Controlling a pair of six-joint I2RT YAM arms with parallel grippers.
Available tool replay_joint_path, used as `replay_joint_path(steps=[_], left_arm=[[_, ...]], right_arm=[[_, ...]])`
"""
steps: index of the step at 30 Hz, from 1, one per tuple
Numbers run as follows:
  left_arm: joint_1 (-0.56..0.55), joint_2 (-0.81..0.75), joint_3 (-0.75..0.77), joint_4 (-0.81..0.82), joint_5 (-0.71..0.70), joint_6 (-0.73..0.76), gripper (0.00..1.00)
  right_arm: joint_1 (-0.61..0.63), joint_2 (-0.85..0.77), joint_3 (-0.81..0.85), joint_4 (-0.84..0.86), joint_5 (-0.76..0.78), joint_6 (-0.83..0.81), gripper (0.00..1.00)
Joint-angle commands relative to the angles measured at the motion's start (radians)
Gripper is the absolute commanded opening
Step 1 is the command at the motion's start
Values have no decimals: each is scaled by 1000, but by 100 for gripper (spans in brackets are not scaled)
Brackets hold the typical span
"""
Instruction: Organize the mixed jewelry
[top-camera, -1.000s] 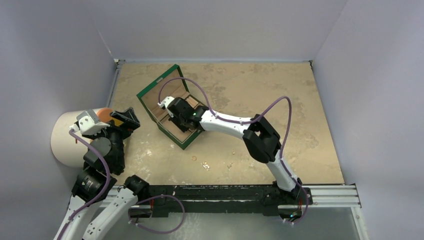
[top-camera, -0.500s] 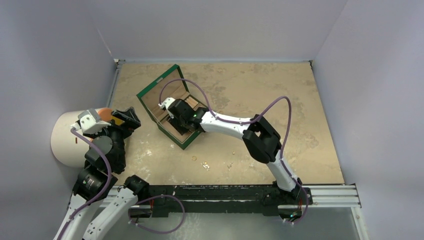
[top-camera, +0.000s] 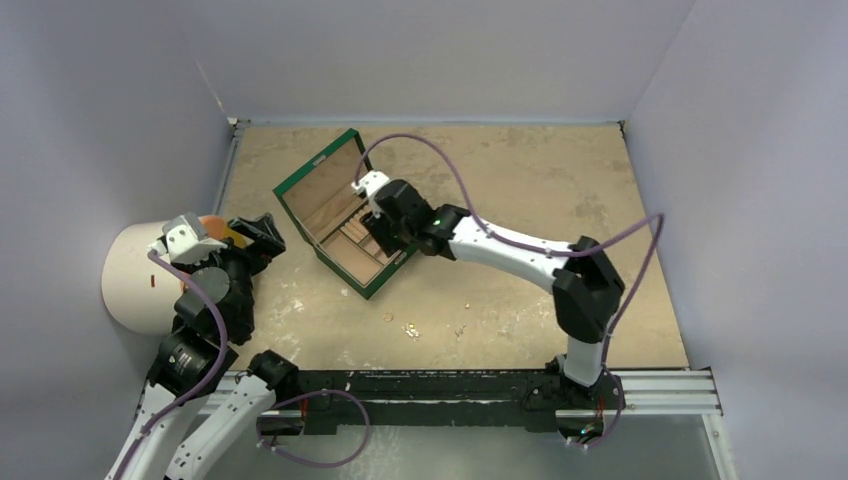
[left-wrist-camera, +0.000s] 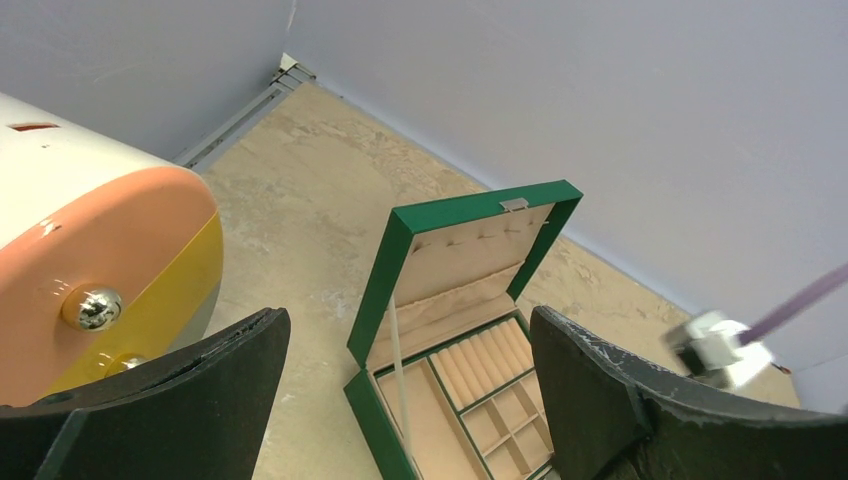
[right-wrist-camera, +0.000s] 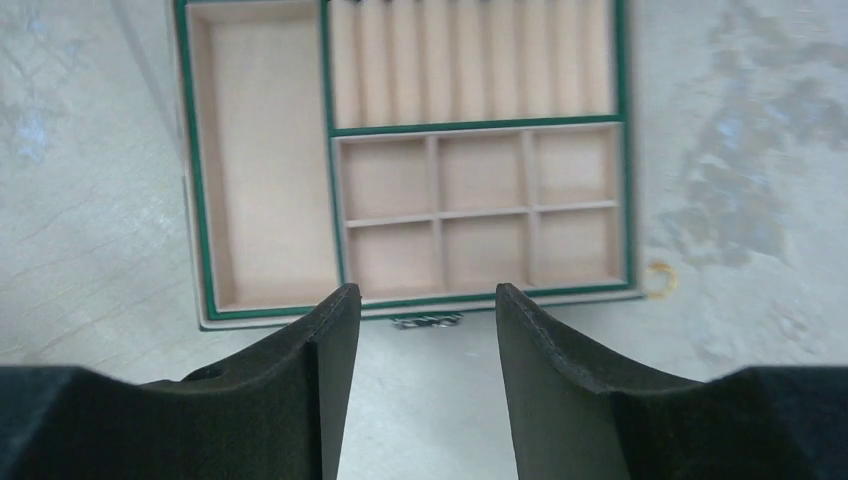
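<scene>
Overhead view of a tan table (top-camera: 600, 180) with two robot arms.

At the table's nine o'clock edge, the left gripper (top-camera: 255, 235) hangs with its fingers spread wide and nothing between them. It has barely moved in the last second. A white drum (top-camera: 130, 285) with an orange and yellow end lies just outside it, toward eight o'clock.

At about ten o'clock from the table's centre, the green box (top-camera: 345, 215) stands open with its lid raised.

The change is here. The right gripper (top-camera: 380, 230) was low over the box's middle a second ago. It has now swung toward the box's three o'clock side, and its elbow has moved far to the right, uncovering the tan tray. Its fingers are parted to a medium gap and hold nothing. Its wrist camera shows every compartment bare.

The mixed jewelry (top-camera: 411, 328) lies scattered on the table at six o'clock, apart from the box. One gold hoop (right-wrist-camera: 658, 280) lies just outside the box's corner.

The arm seems to be leaving the box, probably to fetch a piece. Sorting looks barely begun.
</scene>
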Motion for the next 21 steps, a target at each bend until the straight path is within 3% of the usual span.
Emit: replay_joint_path(steps=[1, 9, 21], left_arm=[[12, 20, -1, 39, 17, 3, 90], [20, 40, -1, 45, 29, 6, 90], [31, 56, -1, 46, 42, 7, 90]], right_arm=[[-85, -140, -81, 53, 10, 40, 55], [-253, -225, -196, 107, 143, 269, 55], [-296, -24, -76, 43, 305, 696, 48]])
